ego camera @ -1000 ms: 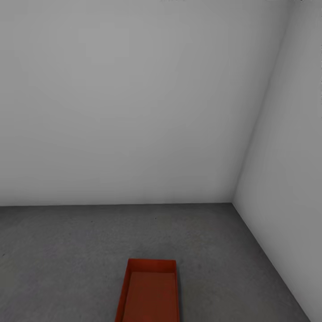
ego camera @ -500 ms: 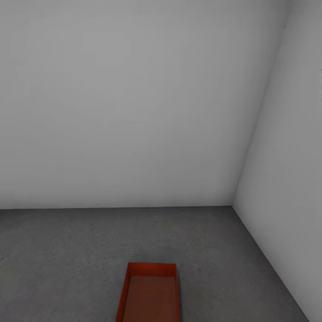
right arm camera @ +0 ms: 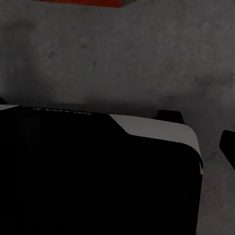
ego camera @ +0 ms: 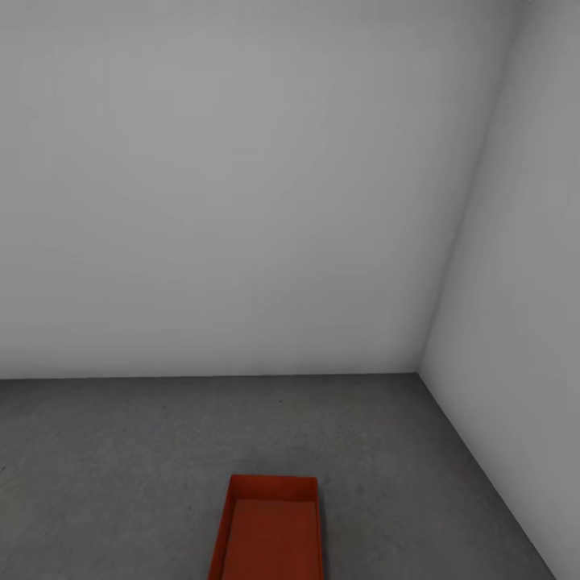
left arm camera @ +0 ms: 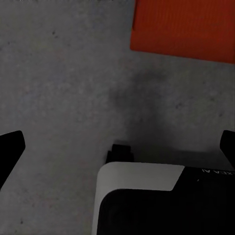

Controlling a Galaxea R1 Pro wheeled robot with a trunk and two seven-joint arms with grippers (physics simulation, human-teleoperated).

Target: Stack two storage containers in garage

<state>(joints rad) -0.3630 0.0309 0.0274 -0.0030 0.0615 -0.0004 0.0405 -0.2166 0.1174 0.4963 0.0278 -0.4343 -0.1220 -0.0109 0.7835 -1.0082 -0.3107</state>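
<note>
Place: a bare room with pale grey walls (ego camera: 242,177) and a dark grey speckled concrete floor (ego camera: 121,451) — by the look of it, the garage.
Container: one orange-red rectangular open-topped bin (ego camera: 270,528) sits flat on the concrete at the near edge of the head view, its long side running away from the robot, well apart from both walls; its nearer end is cut off by the picture's edge.
Same bin from the left wrist: a flat orange-red patch (left arm camera: 183,27) against the concrete.
Same bin from the right wrist: a thin orange-red strip (right arm camera: 78,2).
Left gripper (left arm camera: 117,147): fingers spread wide, dark tips at either side of its view, nothing between them.
Right gripper: one dark fingertip (right arm camera: 227,147) shows; whether it is wide or narrow I cannot tell.
Robot's body: white-and-black shell (left arm camera: 142,196) low in both wrist views.
Step in hand, as I judge it: one bin seems set down, no second in sight — likely it must be fetched.
Doing it well: back straight away so the base does not nudge the bin, and remember its heading for stacking.
</note>
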